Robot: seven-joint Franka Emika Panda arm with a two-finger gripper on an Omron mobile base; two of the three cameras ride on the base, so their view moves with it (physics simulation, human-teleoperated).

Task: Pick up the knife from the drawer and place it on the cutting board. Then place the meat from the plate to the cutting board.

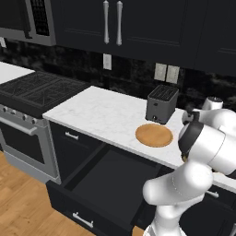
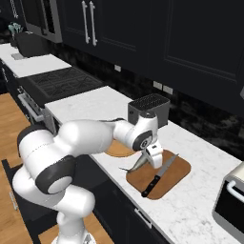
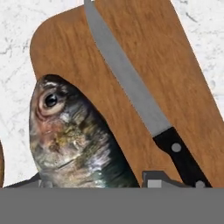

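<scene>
Gripper [image 2: 144,161] jaws pinching fish [image 3: 70,135], hanging over cutting board [image 3: 175,78] near edge, beside knife [image 3: 131,87]; ready for drop.

I count one knife [image 3: 131,94], lying on the single cutting board [image 3: 183,83], its blade running toward 11 o'clock in the hand view. One fish [image 3: 70,135], the meat here, hangs in the gripper jaws at 8 o'clock over that board. I see one round plate [image 1: 154,135] on the counter [image 1: 99,115] and one toaster [image 1: 161,103] at its 12 o'clock. One wide drawer [image 1: 108,179] stands open at 6 o'clock in the left base view. I count one stove [image 1: 39,90] at 9 o'clock, one microwave [image 1: 30,20] at 11 o'clock, and two silver cabinet handles [image 1: 112,22] side by side at 12 o'clock.
</scene>
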